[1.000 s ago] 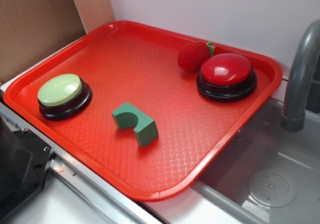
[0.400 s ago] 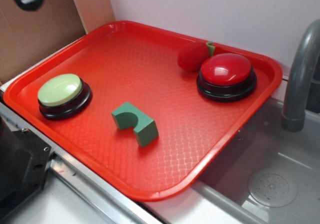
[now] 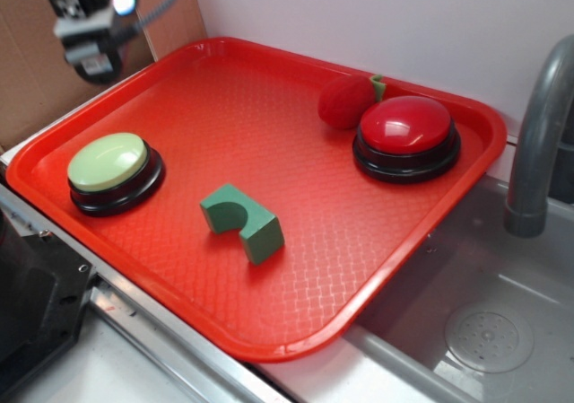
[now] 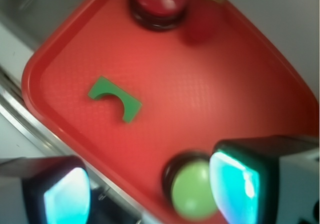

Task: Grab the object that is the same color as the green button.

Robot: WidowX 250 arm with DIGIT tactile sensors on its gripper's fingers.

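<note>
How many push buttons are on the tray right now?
2. The green button sits near the tray's left edge, and the red button sits at the far right corner, beside the plush strawberry. Nothing appears to hide another.

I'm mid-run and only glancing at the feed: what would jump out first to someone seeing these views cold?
The bright red tray fills the scene, beside a grey sink at right. On it, the green button sits at the left edge and a red button at the far right, a red plush strawberry touching it. The small green arch block lies alone mid-tray, and the gripper hangs high at the upper left, open in the wrist view.
</note>
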